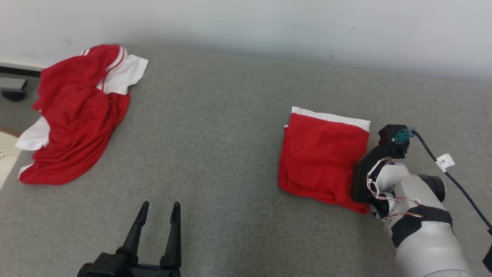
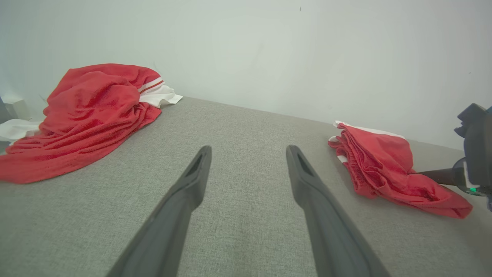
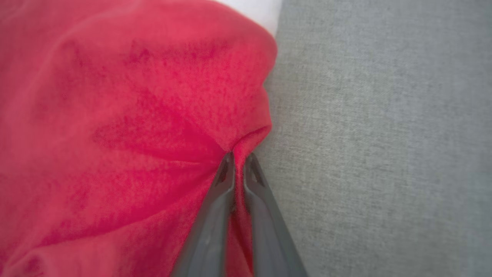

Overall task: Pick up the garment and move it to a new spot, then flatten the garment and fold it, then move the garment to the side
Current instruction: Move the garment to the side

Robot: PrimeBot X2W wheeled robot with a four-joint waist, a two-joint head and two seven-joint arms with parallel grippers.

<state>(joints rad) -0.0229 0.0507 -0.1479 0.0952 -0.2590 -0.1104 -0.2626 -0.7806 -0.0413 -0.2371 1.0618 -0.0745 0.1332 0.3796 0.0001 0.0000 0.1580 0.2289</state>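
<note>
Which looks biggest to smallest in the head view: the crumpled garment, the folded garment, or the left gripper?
1. crumpled garment
2. folded garment
3. left gripper, smallest even though it sits nearest the camera

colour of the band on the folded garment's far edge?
White; rest of the folded garment is red. Best in head view.

So the surface (image 1: pixel 223 127) is covered in grey woven fabric and runs right up to a plain white wall (image 1: pixel 269 23) at the back. Over in the far left corner there's a crumpled red shirt (image 1: pixel 77 115) with white parts and stripes, just heaped up and reaching the surface's left edge. Past that edge sits a small black thing (image 1: pixel 14 91), can't tell what, and a bit of cream woven mat (image 1: pixel 5 154) nearer the camera.
</note>
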